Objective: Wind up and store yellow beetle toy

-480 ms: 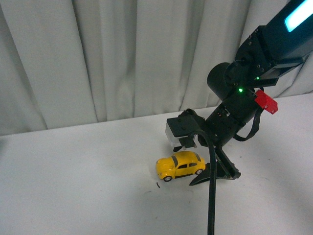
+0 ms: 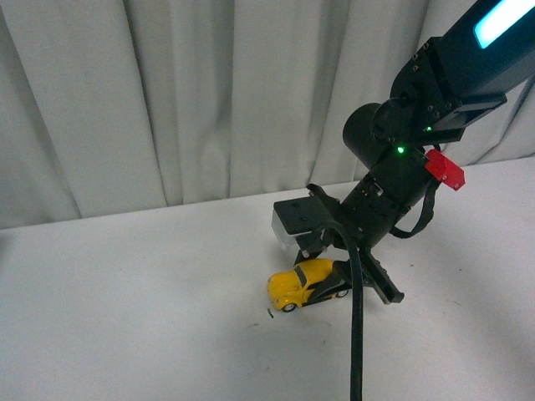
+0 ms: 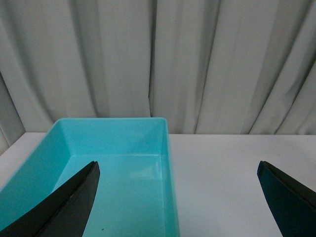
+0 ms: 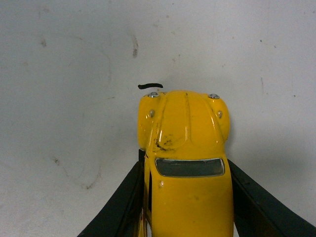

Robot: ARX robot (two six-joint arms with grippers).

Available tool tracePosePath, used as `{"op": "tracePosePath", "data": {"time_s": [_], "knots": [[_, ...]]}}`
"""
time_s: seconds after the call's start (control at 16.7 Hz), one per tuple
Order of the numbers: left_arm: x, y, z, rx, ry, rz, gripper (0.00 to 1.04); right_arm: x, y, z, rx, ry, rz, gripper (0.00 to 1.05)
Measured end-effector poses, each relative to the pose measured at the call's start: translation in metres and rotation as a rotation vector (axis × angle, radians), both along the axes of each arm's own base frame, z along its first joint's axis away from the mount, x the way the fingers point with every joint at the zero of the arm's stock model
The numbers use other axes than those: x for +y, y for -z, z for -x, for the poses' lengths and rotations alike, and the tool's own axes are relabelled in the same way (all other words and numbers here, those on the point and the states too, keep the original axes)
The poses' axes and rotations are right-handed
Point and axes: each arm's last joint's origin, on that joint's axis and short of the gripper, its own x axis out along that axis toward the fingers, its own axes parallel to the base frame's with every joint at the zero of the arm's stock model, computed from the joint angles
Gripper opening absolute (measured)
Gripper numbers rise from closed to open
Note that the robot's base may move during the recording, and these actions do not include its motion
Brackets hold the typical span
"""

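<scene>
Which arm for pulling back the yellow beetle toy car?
Right: right hand clamps both sides of the glossy yellow Beetle-shaped toy car; left hand hangs open by the turquoise plastic bin.

This looks like a robot test bench in a lab, not a lived-in room. A bare white table (image 2: 125,317) spreads under the right pincer (image 4: 185,163), and a plain pale curtain (image 2: 167,100) hangs as a backdrop behind it. The black arm (image 2: 393,184) above that pincer carries small lit green lamps and a loose cable (image 2: 355,334). The only props are the yellow beetle toy (image 2: 294,284) between its fingers and a turquoise bin (image 3: 123,163) just ahead of the left pincer (image 3: 177,170).
</scene>
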Motion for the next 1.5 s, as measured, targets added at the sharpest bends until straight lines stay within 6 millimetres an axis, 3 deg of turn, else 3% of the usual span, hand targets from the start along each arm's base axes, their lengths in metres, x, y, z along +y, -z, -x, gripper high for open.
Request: {"op": "tracePosePath", "data": {"time_s": [0.12, 0.66, 1.2, 1.5], "knots": [[0.000, 0.000, 0.000, 0.000, 0.000, 0.000, 0.98, 0.000, 0.000, 0.001, 0.004, -0.003, 0.000, 0.41], [0.000, 0.000, 0.000, 0.000, 0.000, 0.000, 0.98, -0.010, 0.003, 0.004, -0.010, 0.000, -0.009, 0.41], [0.000, 0.000, 0.000, 0.000, 0.000, 0.000, 0.98, -0.037, 0.007, 0.016, -0.012, 0.041, -0.029, 0.41], [0.000, 0.000, 0.000, 0.000, 0.000, 0.000, 0.98, -0.066, 0.010, 0.029, -0.013, 0.111, -0.052, 0.41]]}}
